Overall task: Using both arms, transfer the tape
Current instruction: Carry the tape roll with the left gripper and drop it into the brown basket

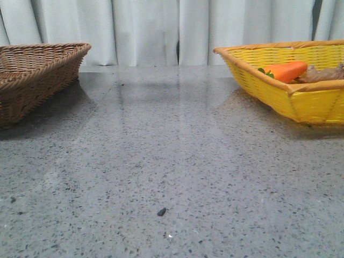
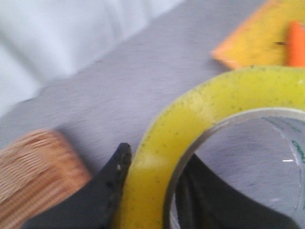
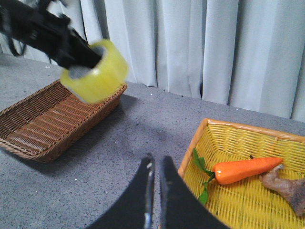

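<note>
The yellow tape roll (image 2: 200, 109) fills the left wrist view. My left gripper (image 2: 157, 162) is shut on its wall, with one black finger (image 2: 107, 191) outside and the other inside the whitish ring. In the right wrist view the left gripper (image 3: 76, 52) holds the tape (image 3: 95, 71) in the air above the brown basket's (image 3: 52, 119) far end. My right gripper (image 3: 156, 164) is shut and empty, over the grey table beside the yellow basket's (image 3: 190, 152) rim. The front view shows neither the grippers nor the tape.
A brown wicker basket (image 1: 32, 75) stands at the far left. At the far right, a yellow wicker basket (image 1: 301, 97) holds an orange carrot toy (image 1: 287, 70) and a brownish root-like piece (image 1: 325, 74). White curtains hang behind the speckled grey table (image 1: 172, 172).
</note>
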`<state>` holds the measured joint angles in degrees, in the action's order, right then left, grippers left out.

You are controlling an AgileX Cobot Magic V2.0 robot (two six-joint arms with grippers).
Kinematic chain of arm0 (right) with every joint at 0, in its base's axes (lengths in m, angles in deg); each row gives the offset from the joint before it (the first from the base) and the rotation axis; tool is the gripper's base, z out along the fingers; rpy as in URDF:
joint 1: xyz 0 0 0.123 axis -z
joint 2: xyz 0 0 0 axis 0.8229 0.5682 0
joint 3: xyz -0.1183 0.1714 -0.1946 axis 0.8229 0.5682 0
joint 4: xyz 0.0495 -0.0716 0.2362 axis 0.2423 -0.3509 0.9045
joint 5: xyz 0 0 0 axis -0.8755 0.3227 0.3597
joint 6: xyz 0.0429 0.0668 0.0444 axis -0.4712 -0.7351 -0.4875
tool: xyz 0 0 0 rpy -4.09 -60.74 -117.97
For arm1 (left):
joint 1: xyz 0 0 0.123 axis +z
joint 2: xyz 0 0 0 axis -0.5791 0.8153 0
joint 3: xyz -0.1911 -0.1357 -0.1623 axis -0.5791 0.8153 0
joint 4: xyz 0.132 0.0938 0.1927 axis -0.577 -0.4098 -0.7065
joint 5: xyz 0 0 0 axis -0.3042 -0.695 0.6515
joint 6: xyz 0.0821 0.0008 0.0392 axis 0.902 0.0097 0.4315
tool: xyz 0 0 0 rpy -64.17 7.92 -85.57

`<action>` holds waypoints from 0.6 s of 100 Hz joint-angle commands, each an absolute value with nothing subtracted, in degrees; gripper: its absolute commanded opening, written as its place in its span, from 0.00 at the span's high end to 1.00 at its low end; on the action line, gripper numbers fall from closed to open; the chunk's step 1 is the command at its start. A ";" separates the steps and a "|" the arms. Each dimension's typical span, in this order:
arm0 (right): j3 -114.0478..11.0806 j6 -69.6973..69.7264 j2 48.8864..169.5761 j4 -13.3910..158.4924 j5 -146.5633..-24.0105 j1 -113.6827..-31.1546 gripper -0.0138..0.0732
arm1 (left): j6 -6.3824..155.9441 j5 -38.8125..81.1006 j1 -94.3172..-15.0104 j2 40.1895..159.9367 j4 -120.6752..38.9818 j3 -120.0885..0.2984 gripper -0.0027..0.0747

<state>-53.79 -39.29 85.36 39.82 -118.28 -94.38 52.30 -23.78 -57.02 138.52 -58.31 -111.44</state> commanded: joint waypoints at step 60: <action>-55.23 -39.18 85.91 38.01 -114.13 -94.23 0.92 | 47.73 -21.04 -32.47 134.91 -60.38 -92.90 0.81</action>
